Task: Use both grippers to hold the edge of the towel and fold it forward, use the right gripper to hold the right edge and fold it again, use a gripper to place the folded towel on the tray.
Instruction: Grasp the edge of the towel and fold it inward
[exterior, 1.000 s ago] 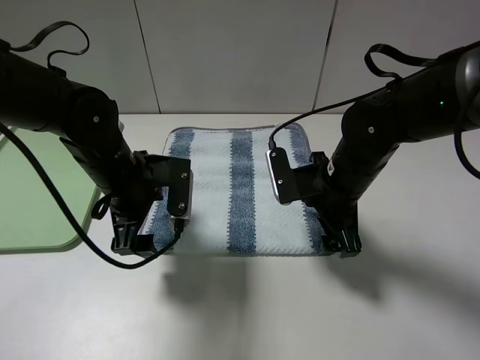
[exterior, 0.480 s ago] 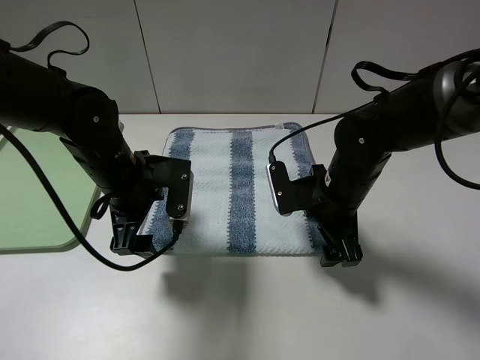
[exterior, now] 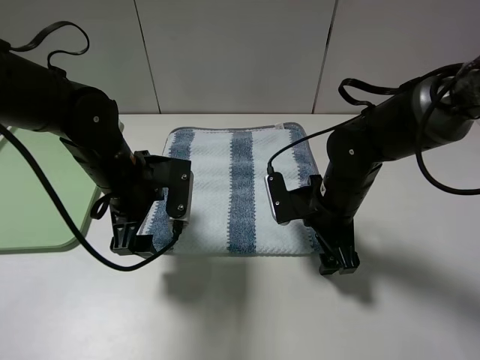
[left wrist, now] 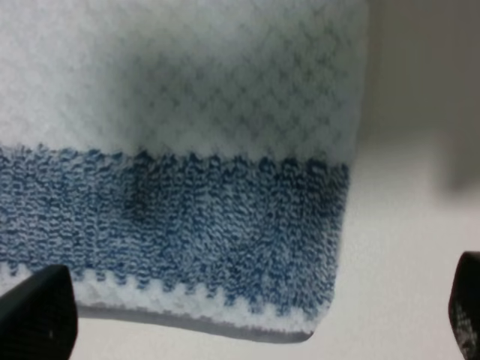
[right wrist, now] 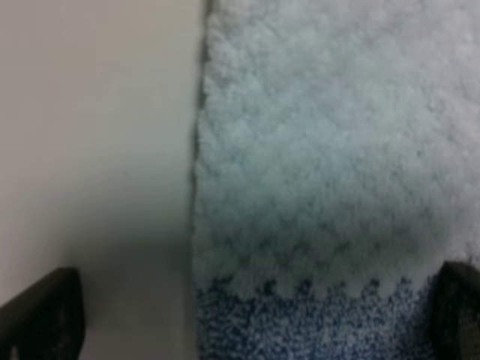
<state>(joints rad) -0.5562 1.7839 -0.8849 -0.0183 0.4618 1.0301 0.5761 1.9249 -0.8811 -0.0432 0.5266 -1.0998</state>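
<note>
Judging by how things lie, the job is only at its start: the towel (exterior: pixel 240 187) lies spread flat on the table (exterior: pixel 240 315), its stripes running away from the high camera, with no fold that I can make out and no part lifted. Both arms are down at its near corners. The left gripper (exterior: pixel 135 241) stands at the near left corner and the right gripper (exterior: pixel 339 262) at the near right one, each with its jaws wide apart and nothing pinched. In the wrist views the black fingertips (left wrist: pixel 37 313) sit at the far sides of the picture, with cloth and bare table between them.

The first grasp on the near edge (exterior: pixel 240 247) is not yet made, so everything is left to do: the forward fold, the second fold from the right edge (exterior: pixel 306 150), and the move to the tray (exterior: pixel 37 202). The tray lies off to the left, apart from the towel, and is cut off by the frame.

From above, the arms cover both near corners, so I cannot tell whether the tips touch cloth or table. The right wrist view is blurred. The left one shows a corner with a blue stripe and a thin grey hem (left wrist: pixel 225 328), but not whether the towel is a single layer
</note>
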